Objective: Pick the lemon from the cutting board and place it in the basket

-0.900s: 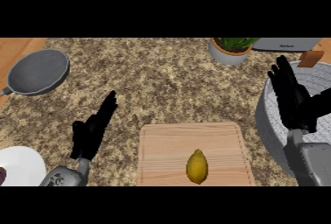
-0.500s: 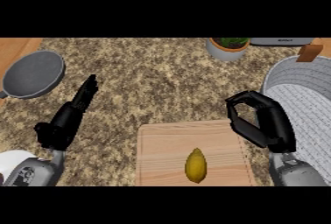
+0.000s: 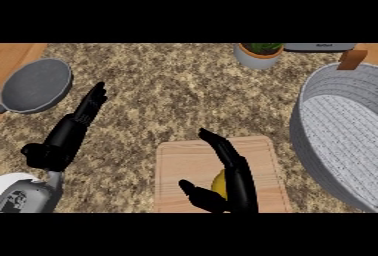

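Observation:
A yellow lemon [image 3: 218, 183] lies on the wooden cutting board [image 3: 184, 165] at the lower middle, mostly hidden by my right hand [image 3: 235, 175]. That hand reaches over the board with curved fingers pointing up-left and its thumb spread to the left, the lemon between thumb and palm. The grey basket [image 3: 338, 132] stands at the right edge. My left hand [image 3: 74, 130] rests open at the left, fingers up.
A grey pan [image 3: 35, 92] sits at the far left. A potted plant [image 3: 258, 54] stands at the back, with a grey appliance [image 3: 319, 47] beside it. A white plate [image 3: 16, 181] edge shows at the lower left.
My right hand has swung from beside the basket leftward and down onto the cutting board, now covering the lemon. The left hand shifted slightly.

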{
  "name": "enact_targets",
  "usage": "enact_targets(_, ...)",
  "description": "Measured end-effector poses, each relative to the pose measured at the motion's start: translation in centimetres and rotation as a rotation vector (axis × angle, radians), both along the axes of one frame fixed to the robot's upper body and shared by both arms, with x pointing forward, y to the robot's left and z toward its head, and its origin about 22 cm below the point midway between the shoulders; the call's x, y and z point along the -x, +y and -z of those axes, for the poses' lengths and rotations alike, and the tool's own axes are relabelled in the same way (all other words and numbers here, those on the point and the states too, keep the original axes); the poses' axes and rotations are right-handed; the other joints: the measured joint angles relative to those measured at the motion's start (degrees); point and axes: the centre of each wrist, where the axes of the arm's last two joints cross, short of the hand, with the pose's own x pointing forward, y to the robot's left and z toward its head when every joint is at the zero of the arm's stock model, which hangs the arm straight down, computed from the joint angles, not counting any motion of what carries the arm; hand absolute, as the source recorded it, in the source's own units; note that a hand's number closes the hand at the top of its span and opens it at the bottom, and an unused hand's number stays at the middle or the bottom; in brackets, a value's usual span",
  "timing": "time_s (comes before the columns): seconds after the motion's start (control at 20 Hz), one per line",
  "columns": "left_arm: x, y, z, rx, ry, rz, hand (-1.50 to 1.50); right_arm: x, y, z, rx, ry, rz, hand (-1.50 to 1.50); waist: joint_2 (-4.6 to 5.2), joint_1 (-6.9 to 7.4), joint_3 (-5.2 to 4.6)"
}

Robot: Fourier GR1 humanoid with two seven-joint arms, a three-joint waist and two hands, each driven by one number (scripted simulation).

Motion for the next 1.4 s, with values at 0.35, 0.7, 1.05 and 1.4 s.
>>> enact_targets(0.35, 0.3, 0.7, 0.1, -0.002, 0.011, -0.029, 0.0, -0.2, -1.9, -0.6, 0.319, 0.021, 0.229, -1.5, -0.65, -2.27, -0.34)
enact_targets(0.7, 0.1, 1.3, -0.5, -0.008, 0.004, -0.034, 0.0, 0.9, -2.6, -3.3, 0.634, 0.28, 0.213, -1.5, -0.62, -2.44, -0.42)
enact_targets(1.05, 0.0, 1.5, -0.3, 0.001, 0.001, -0.025, 0.0, 4.4, -1.3, -10.6, 0.72, 0.464, 0.135, -1.5, -0.17, -1.56, -0.13)
enact_targets(1.4, 0.1, 0.8, -0.3, 0.004, -0.011, -0.005, 0.0, 7.4, -2.5, -15.4, 0.675, 0.437, 0.108, -1.5, 0.16, -0.7, 0.06)
